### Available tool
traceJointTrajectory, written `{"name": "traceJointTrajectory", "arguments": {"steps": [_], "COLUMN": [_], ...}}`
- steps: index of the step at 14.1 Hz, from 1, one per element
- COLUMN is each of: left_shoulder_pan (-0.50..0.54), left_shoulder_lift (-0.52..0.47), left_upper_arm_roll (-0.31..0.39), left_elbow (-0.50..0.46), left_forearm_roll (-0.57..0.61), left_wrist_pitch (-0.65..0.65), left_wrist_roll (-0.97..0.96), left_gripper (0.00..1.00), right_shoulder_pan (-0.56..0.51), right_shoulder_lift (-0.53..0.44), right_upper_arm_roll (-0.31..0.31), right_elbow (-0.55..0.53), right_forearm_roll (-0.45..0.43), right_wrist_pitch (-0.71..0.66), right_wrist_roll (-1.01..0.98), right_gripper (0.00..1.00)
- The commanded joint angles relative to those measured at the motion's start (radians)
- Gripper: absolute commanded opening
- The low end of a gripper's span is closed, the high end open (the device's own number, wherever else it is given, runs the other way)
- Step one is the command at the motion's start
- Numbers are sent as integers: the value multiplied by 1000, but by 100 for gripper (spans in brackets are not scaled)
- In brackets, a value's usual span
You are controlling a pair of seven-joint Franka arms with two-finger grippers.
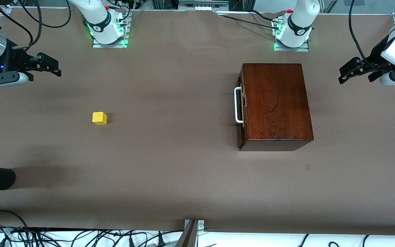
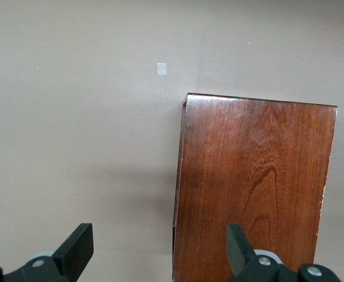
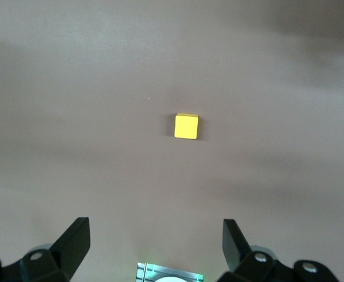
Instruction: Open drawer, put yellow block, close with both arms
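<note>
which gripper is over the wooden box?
Neither squarely: the left gripper looks down on the wooden box; the right gripper looks down on the yellow block.

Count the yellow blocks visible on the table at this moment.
1. The yellow block sits on the brown table toward the right arm's end, apart from the wooden box. The box's drawer is shut, so its inside is hidden.

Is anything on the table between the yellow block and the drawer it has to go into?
Nothing visible lies between the yellow block and the drawer, only bare table. The drawer itself is shut.
</note>
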Motion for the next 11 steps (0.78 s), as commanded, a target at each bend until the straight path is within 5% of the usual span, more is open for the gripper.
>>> {"name": "traceJointTrajectory", "arguments": {"steps": [1, 11], "left_shoulder_pan": [6, 3], "left_shoulder_lift": [-15, -6], "left_upper_arm_roll": [-7, -19], "left_elbow": [-8, 2], "left_forearm_roll": [38, 69], "left_wrist_pitch": [29, 38], "left_wrist_roll": [30, 34], "left_gripper": [100, 100], "right_shoulder_pan": [0, 0], "right_shoulder_lift": [-12, -15], "right_upper_arm_roll": [4, 4], "right_elbow": [-6, -3], "right_forearm_roll": [-13, -13], "right_wrist_pitch": [3, -2], "right_wrist_roll": [-4, -4], "right_gripper": [100, 100]}}
